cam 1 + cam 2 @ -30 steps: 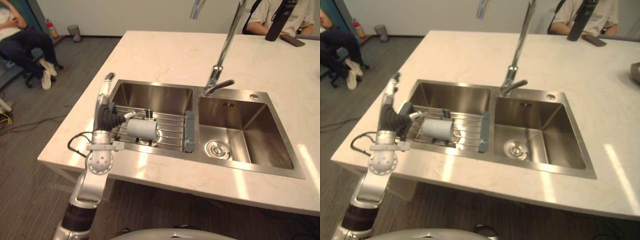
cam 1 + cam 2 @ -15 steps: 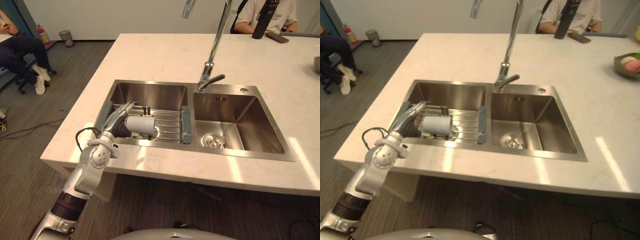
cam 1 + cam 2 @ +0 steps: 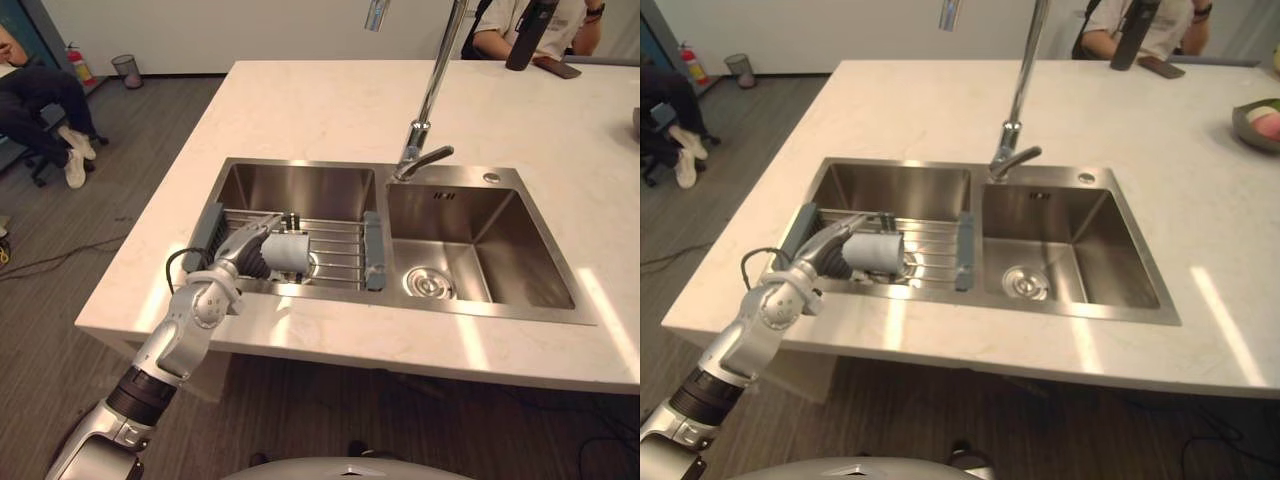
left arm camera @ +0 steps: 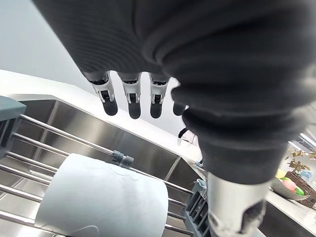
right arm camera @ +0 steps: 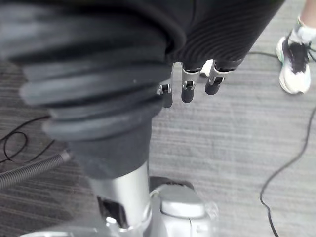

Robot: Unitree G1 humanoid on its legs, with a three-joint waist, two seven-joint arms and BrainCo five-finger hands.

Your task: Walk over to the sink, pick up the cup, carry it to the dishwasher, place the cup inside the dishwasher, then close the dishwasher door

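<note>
I stand at the front edge of the table [image 3: 320,100], right by the sink [image 3: 300,185], so I judge the walk over as done. The cup [image 3: 290,250] lies on its side on the wire rack [image 3: 340,258] that spans the sink's left basin, on the side nearer the table's front edge. The right basin, beyond the tap [image 3: 430,110], holds nothing I need.

My left hand [image 3: 252,250] reaches over the sink's front rim and sits just beside the cup. In the left wrist view my fingers [image 4: 133,101] stretch out straight above the cup's pale side, with the thumb apart from them. Nothing is wrapped around the cup, so the hand is open and the grasp is not yet made (from the head views I cannot tell whether a finger already touches it).

My right hand [image 5: 190,86] hangs at my side over the floor with relaxed, open fingers and holds nothing.

So I count only the first step as finished, and I am at the very start of the pick-up. Left to do:
- Close my fingers and thumb round the cup.
- Lift it clear of the rack.
- Carry it to the dishwasher.
- Set it inside.
- Close the door.

Most of the job lies ahead.
</note>
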